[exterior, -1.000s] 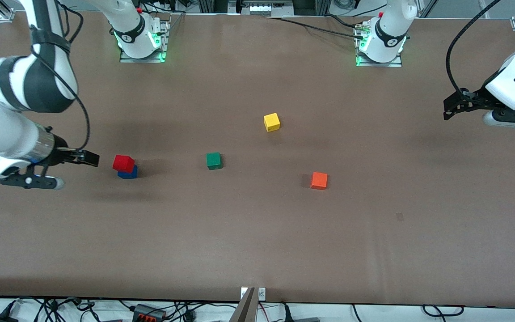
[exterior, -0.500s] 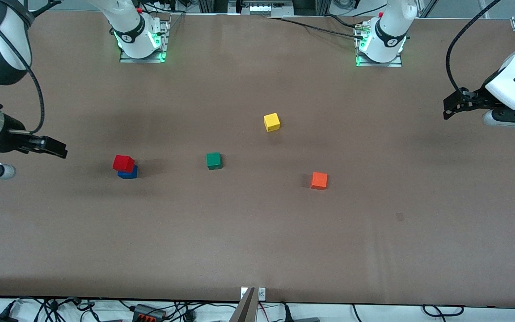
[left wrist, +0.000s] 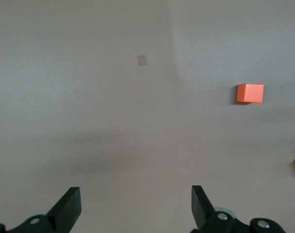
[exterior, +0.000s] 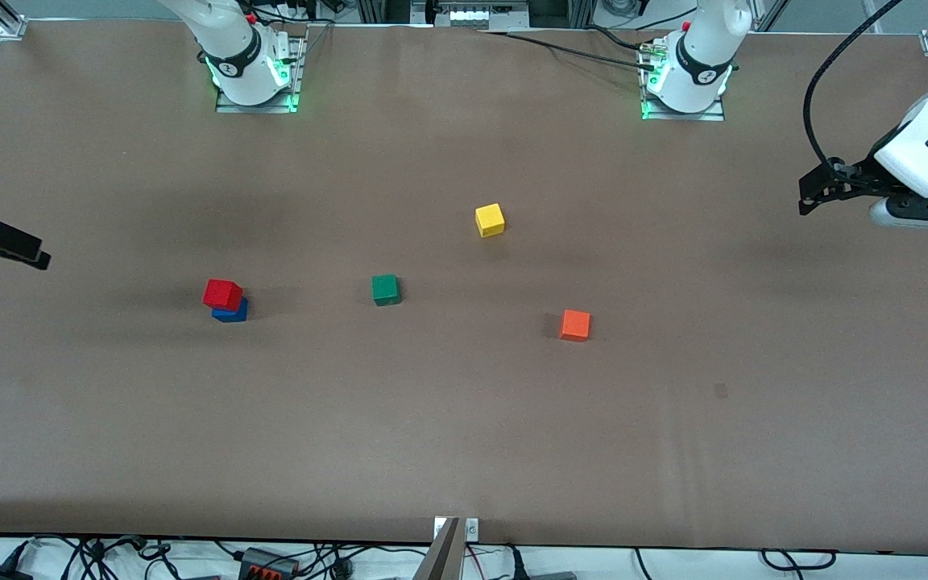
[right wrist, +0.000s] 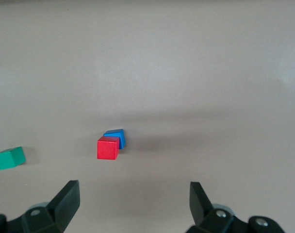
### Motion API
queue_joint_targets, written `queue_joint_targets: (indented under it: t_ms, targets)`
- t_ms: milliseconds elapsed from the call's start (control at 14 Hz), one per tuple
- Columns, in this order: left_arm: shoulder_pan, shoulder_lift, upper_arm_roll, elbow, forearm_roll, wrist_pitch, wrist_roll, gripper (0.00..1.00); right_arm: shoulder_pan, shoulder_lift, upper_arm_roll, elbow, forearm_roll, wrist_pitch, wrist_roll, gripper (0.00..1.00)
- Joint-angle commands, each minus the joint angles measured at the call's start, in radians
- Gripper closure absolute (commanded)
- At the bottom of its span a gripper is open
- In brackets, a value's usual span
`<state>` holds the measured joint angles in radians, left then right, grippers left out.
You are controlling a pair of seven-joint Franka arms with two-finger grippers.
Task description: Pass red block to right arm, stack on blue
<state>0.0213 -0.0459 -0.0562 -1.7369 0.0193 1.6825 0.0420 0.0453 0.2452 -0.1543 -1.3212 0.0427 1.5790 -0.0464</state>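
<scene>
The red block (exterior: 222, 294) sits on top of the blue block (exterior: 231, 310), slightly offset, toward the right arm's end of the table. Both also show in the right wrist view, the red block (right wrist: 107, 147) on the blue block (right wrist: 116, 137). My right gripper (exterior: 29, 256) is open and empty, up over the table's edge at the right arm's end, well away from the stack; in its wrist view (right wrist: 133, 204) bare table lies between the jaws. My left gripper (exterior: 809, 199) is open and empty, up over the left arm's end; in its wrist view (left wrist: 136, 208) nothing lies between the jaws.
A green cube (exterior: 385, 289) lies beside the stack toward the middle. A yellow cube (exterior: 490, 219) lies farther from the front camera. An orange cube (exterior: 574, 325) lies toward the left arm's end and shows in the left wrist view (left wrist: 250, 92).
My right arm has drawn back from the stack toward the table's end, almost out of the front view. The red block stays on the blue block. The left arm has not moved.
</scene>
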Motion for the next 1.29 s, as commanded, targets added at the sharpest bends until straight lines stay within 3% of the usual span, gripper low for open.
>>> queue_joint_targets:
  t_ms: [0, 714, 1214]
  targets:
    - [0.006, 0.011, -0.007, 0.028, -0.018, -0.024, -0.004, 0.00, -0.048, -0.053, 0.084, -0.047, -0.026, -0.013, 0.007, 0.00]
    - [0.006, 0.011, -0.007, 0.030, -0.018, -0.024, -0.004, 0.00, -0.050, -0.244, 0.094, -0.349, -0.044, 0.072, 0.011, 0.00]
    - [0.006, 0.012, -0.007, 0.030, -0.018, -0.024, -0.004, 0.00, -0.048, -0.270, 0.096, -0.388, -0.046, 0.098, 0.010, 0.00]
